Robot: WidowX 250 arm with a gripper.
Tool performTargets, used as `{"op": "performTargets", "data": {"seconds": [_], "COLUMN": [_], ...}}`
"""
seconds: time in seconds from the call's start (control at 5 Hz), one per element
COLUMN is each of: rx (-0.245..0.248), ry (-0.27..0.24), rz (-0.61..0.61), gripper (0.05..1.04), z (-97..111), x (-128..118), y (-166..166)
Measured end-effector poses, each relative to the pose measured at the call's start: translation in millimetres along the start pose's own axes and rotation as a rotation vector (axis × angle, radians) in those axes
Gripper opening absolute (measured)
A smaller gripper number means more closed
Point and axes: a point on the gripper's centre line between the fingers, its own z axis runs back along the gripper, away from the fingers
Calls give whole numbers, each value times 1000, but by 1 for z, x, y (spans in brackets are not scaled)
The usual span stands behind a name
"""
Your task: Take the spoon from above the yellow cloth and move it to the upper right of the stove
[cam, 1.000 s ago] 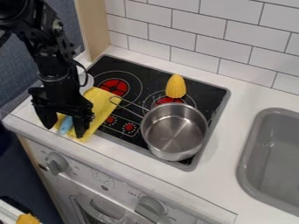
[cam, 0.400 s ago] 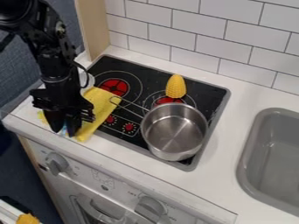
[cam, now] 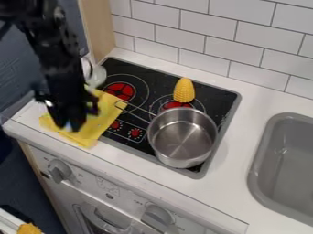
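Gripping blue spoon (cam: 74, 124) with claw (cam: 71, 127) closed on it, at yellow cloth (cam: 92, 129); metal pot (cam: 182, 139), corn (cam: 183, 90) on stove (cam: 216, 99).

Soft light brightens the counter (cam: 245, 173) and glints inside the metal pot (cam: 183, 139); the tool (cam: 73, 124) is blurred.

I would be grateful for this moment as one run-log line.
hand closed on light-blue spoon over yellow cloth | metal pot on stove | corn behind pot | placement not yet done
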Motion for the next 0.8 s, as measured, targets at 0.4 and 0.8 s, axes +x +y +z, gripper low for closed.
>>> {"op": "performTargets", "data": {"seconds": [0.4, 0.8], "rx": [-22, 19], "ry": [10, 62], "rz": [-17, -109], "gripper": [324, 324], "z": [4, -24], "x": [51, 102], "y": [-5, -15]}}
